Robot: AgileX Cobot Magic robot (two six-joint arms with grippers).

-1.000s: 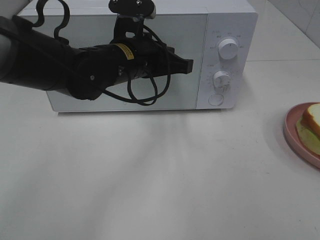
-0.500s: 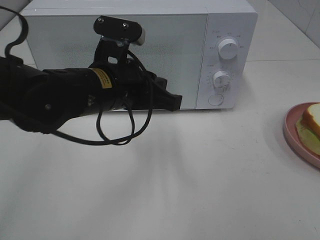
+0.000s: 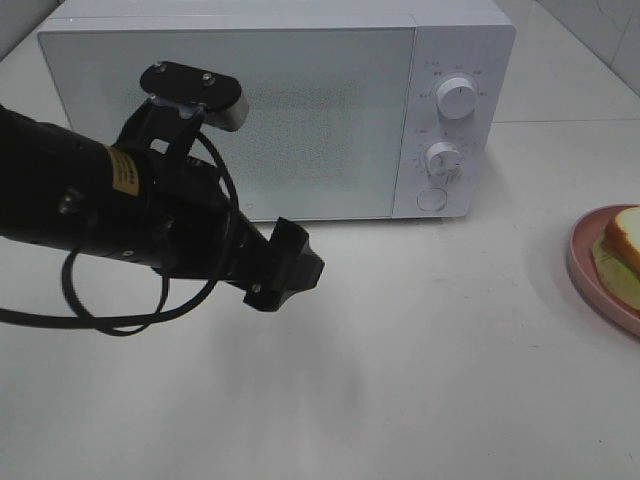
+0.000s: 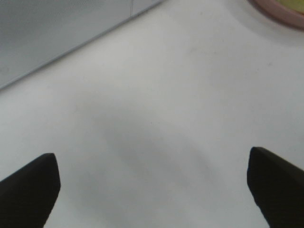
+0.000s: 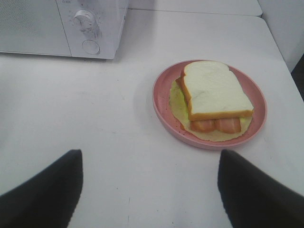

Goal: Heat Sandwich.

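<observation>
The sandwich (image 5: 216,92), white bread over lettuce and reddish filling, lies on a round pink plate (image 5: 164,102) on the white table. From above, the sandwich (image 3: 625,240) and plate (image 3: 590,265) show only partly at the right edge. My right gripper (image 5: 149,190) hovers open a short way before the plate, holding nothing. It is outside the exterior view. My left gripper (image 3: 285,268) hangs over the table in front of the microwave (image 3: 280,100). In the left wrist view the left gripper (image 4: 152,190) is wide open and empty.
The white microwave's door (image 3: 230,120) is closed, with two dials (image 3: 457,98) and a round button (image 3: 432,198) on its right panel. The black left arm (image 3: 100,200) and its cables cover part of the door. Bare table (image 3: 420,360) lies between microwave and plate.
My left gripper has drawn back from the right edge of the microwave door, down and to the left over the table, and has opened. The door stays closed. The plate has not moved.
</observation>
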